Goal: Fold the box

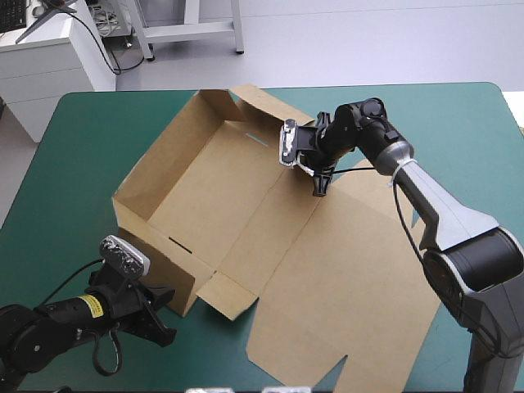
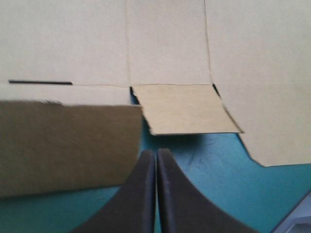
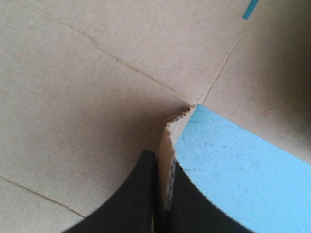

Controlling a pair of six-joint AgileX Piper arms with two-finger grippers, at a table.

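Plainly, the box (image 1: 246, 188) is half made. It lies mid-surface, its tray end toward 10 o'clock with walls already raised and its lid (image 1: 352, 278) flat toward 4 o'clock. At about 1 o'clock of the box's middle, the right end effector (image 1: 320, 182) is clenched on the box, pinching the edge of the far flap (image 3: 171, 141) where tray meets lid. The board edge stands between its black fingers. At 6 o'clock the matching near flap (image 1: 229, 295) sticks out above the teal-green surface (image 1: 458, 123), just beside the end of the near wall (image 1: 151, 258). The left end effector (image 1: 164, 319) waits at 7 o'clock, apart from the board. It is clenched on nothing, with its tips pointing at the gap between that wall and the near flap. The step in hand looks like standing up the corner flaps. Next, I judge, the right arm must swing its flap inward without creasing it. The left must spread its fingers, reach the near flap and lift it to match.
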